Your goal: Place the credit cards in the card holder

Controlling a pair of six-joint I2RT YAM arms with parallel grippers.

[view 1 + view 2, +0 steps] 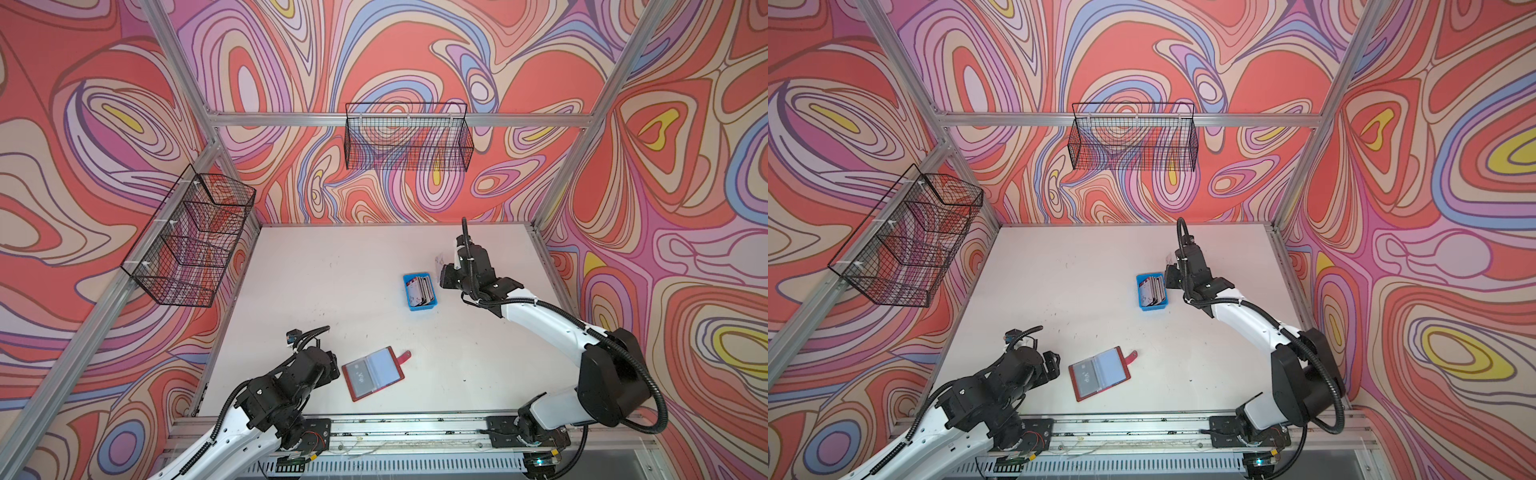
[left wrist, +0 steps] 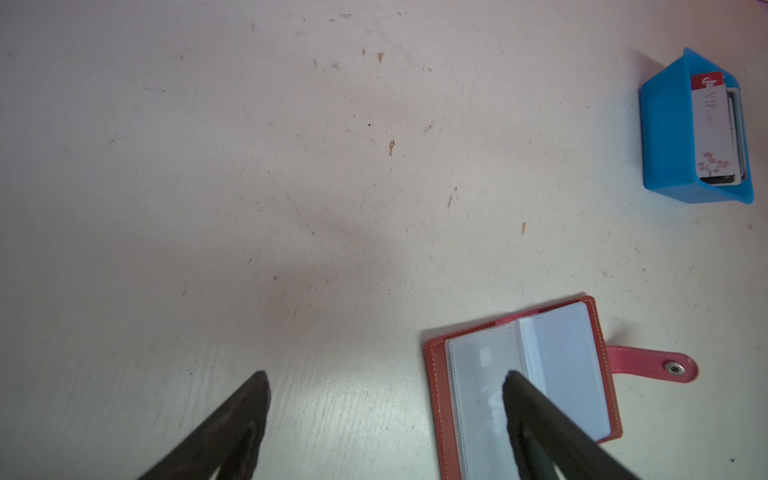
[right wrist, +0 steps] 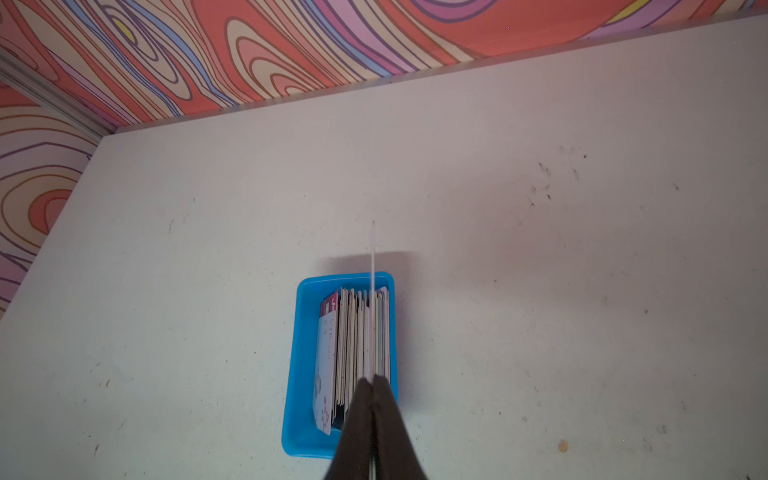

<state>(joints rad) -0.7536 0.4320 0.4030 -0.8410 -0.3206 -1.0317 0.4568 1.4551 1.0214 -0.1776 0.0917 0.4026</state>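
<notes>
Card holder (image 1: 372, 373): open flat, near-centre of table (image 1: 316, 282), snap tab to right, VIP card in left sleeve.
Left gripper (image 2: 385, 374): spread wide, empty, just left of holder; one jaw over its left page, contact unclear.
Credit cards (image 3: 357, 353): stack on edge in blue tray (image 3: 300, 332), farther, right of centre.
Right gripper (image 3: 373, 380): pressed together, pinching single card (image 3: 372, 257) edge-on, above stack's right side.
</notes>
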